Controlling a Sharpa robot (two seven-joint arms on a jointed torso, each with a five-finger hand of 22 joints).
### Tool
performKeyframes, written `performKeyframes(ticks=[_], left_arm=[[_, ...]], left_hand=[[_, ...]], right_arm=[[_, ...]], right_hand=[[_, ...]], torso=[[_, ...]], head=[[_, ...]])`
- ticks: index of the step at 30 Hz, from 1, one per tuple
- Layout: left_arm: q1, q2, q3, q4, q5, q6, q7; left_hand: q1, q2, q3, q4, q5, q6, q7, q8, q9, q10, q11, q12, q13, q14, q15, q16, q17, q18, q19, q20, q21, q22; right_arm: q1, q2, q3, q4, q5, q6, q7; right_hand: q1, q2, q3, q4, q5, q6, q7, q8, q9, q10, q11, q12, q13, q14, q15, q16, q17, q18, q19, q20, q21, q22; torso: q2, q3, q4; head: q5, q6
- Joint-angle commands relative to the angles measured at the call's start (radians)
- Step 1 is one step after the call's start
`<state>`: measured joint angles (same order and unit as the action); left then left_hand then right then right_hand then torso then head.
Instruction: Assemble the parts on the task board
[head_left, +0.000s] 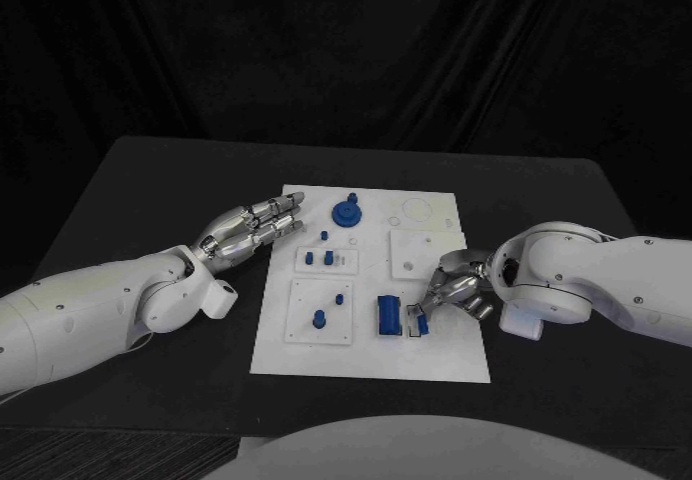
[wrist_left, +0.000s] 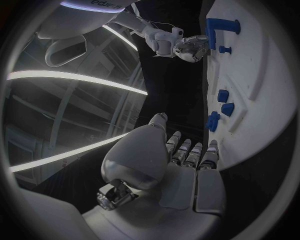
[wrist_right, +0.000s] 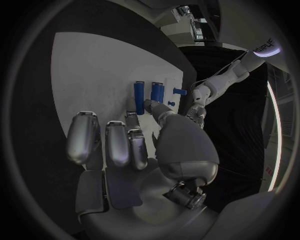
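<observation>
The white task board (head_left: 433, 355) lies in the middle of the table. On it are a blue round part (head_left: 348, 212), small blue pegs (head_left: 329, 260) and a blue block (head_left: 388, 314) with a narrower blue piece (head_left: 421, 322) beside it. My left hand (head_left: 253, 232) hovers flat at the board's left edge, fingers stretched out and empty. My right hand (head_left: 454, 290) is over the board's right side, fingers bent down by the narrow piece. In the right wrist view the thumb (wrist_right: 153, 106) reaches to the two blue pieces (wrist_right: 139, 97); the palm is empty.
A raised white square plate (head_left: 418, 250) with a hole sits on the board just beyond my right hand. The left wrist view shows the board (wrist_left: 262, 115) with blue parts (wrist_left: 223, 95) and the right hand (wrist_left: 187, 50) far off. Black table surrounds the board.
</observation>
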<state>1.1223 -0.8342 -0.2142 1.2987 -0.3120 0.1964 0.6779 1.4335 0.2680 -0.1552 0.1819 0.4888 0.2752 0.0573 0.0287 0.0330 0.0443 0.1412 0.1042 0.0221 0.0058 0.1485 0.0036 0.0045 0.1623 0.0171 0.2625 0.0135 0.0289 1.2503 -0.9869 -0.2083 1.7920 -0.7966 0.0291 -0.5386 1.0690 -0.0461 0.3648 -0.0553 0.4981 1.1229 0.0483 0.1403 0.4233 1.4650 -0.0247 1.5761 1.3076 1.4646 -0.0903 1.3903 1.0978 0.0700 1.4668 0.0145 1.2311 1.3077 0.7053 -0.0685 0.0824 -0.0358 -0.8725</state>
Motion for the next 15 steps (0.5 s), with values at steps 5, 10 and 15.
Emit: performKeyframes(ticks=[5, 10, 15], left_arm=[[-0.002, 0.004, 0.001, 0.0, 0.002, 0.016, 0.142], [-0.003, 0.005, 0.001, -0.001, 0.002, 0.018, 0.142], [-0.004, 0.005, 0.001, -0.001, 0.002, 0.019, 0.142]], left_hand=[[0.004, -0.002, 0.002, -0.008, 0.006, -0.009, -0.001, 0.004, 0.0, 0.001, 0.008, 0.004, 0.001, 0.002, 0.008, 0.002, -0.001, 0.018, 0.004, 0.007, 0.002, 0.002], [0.007, -0.002, 0.006, -0.014, 0.008, -0.01, -0.001, 0.004, 0.0, 0.0, 0.008, 0.003, 0.001, 0.003, 0.011, 0.002, 0.0, 0.018, 0.005, 0.009, 0.003, 0.002], [0.009, -0.001, 0.011, -0.02, 0.009, -0.01, 0.0, 0.004, 0.0, 0.0, 0.007, 0.004, 0.001, 0.003, 0.013, 0.002, 0.0, 0.017, 0.005, 0.011, 0.003, 0.002]], right_arm=[[-0.007, 0.001, 0.0, 0.007, -0.029, -0.014, -0.006], [-0.01, 0.004, 0.0, 0.005, -0.029, -0.026, -0.001], [-0.011, 0.006, 0.0, 0.005, -0.029, -0.033, 0.004]], right_hand=[[-0.04, 0.009, 0.048, -0.021, -0.059, -0.018, -0.001, 0.012, 0.004, 0.106, -0.007, -0.005, 0.263, 0.032, -0.005, -0.01, -0.017, 0.005, -0.005, 0.001, -0.015, 0.162], [-0.045, 0.012, 0.047, -0.014, -0.07, -0.019, -0.001, 0.015, 0.004, 0.106, -0.007, -0.005, 0.263, 0.031, -0.005, -0.011, -0.019, 0.006, -0.006, 0.001, -0.018, 0.161], [-0.063, 0.013, 0.038, 0.004, -0.082, -0.02, -0.001, 0.019, 0.005, 0.106, -0.007, -0.005, 0.263, 0.032, -0.005, -0.011, -0.02, 0.006, -0.006, 0.001, -0.018, 0.161]], torso=[[0.0, 0.0, -0.0002], [0.0, 0.0001, 0.0], [0.0, -0.0001, 0.0006]], head=[[-0.002, 0.0], [-0.001, 0.0], [-0.001, 0.0]])
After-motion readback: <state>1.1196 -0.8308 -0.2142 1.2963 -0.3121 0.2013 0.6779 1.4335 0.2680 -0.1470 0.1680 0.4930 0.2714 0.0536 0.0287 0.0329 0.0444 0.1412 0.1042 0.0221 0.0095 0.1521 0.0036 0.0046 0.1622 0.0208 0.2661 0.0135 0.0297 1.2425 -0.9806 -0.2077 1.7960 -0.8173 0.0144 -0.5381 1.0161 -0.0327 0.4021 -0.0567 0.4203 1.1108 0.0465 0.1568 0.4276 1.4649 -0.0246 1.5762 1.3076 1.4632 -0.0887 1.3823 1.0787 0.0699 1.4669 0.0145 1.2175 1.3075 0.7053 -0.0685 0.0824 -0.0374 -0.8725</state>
